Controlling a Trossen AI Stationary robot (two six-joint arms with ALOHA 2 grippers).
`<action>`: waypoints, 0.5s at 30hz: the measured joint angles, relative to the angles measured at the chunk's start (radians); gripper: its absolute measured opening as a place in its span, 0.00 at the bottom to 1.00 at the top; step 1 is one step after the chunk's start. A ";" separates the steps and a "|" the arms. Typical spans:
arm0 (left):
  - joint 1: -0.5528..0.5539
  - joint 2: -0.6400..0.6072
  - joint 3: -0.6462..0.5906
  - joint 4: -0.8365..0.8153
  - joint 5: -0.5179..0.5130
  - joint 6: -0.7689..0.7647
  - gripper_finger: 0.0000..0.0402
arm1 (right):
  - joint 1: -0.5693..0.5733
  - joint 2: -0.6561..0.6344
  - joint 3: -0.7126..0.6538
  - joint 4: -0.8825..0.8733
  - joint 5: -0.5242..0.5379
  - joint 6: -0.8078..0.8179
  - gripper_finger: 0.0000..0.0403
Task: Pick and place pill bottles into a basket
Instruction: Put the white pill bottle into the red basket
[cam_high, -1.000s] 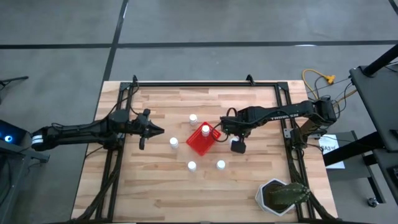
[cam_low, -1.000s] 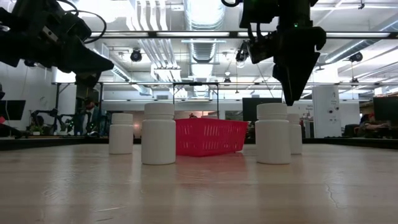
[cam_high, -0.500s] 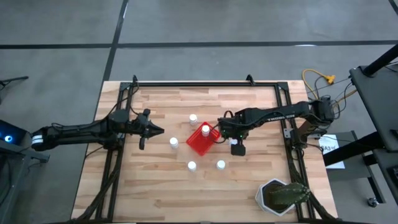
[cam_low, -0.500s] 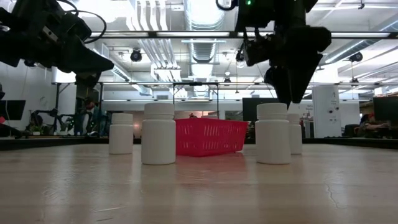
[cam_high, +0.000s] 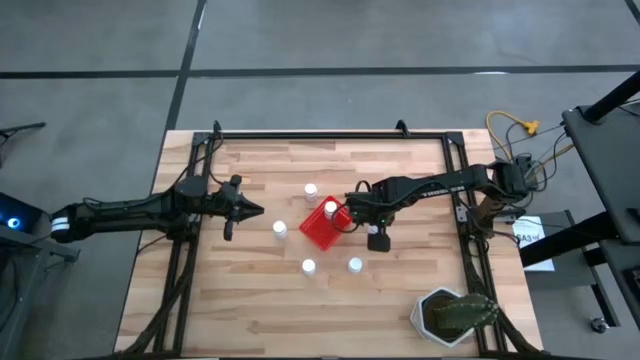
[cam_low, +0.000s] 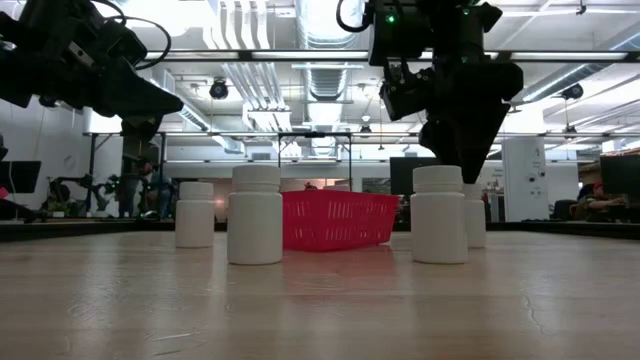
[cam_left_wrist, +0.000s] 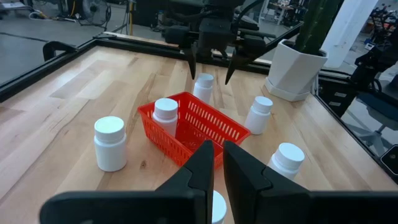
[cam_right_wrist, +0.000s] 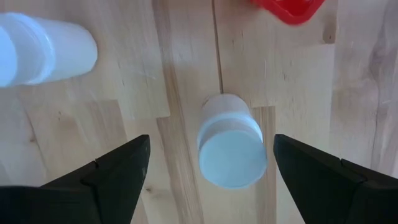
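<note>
My right claw (cam_right_wrist: 205, 168) hangs over the wooden desk (cam_high: 400, 300), pointing down, its two fingers (cam_right_wrist: 112, 171) spread wide with one pill bottle (cam_right_wrist: 231, 149) standing upright between them, touching neither. In the high view that claw (cam_high: 377, 238) sits just beside the red basket (cam_high: 322, 228), on the side away from my left arm. From the low view it (cam_low: 455, 165) hovers right above a bottle cap near the nearest bottle (cam_low: 439, 214).

The basket (cam_left_wrist: 193, 130) lies askew near the middle of the desk and holds one bottle (cam_left_wrist: 165, 116) upright in a corner. Four more bottles stand loose around it: one (cam_high: 310, 189) beyond the basket toward the far edge, one (cam_high: 279, 229) beside it on my left arm's side, and two nearer the front edge (cam_high: 308, 266) (cam_high: 354, 265).

My left claw (cam_left_wrist: 216, 163) waits above the desk, well apart from the basket, its fingers drawn narrow with only a slim gap and nothing in them; in the high view it (cam_high: 250, 209) points toward the basket. A potted green plant (cam_high: 455, 315) sits at the desk's front corner on my right arm's side.
</note>
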 joint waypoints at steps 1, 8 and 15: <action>0.000 0.000 0.000 0.000 0.000 0.000 0.04 | 0.000 0.000 0.000 0.000 0.000 0.000 0.82; 0.000 0.000 0.000 0.000 0.000 0.000 0.04 | 0.000 0.000 -0.041 0.017 0.008 0.009 0.82; 0.000 0.000 0.000 0.000 0.000 0.000 0.04 | 0.000 0.000 -0.065 0.029 0.008 0.035 0.82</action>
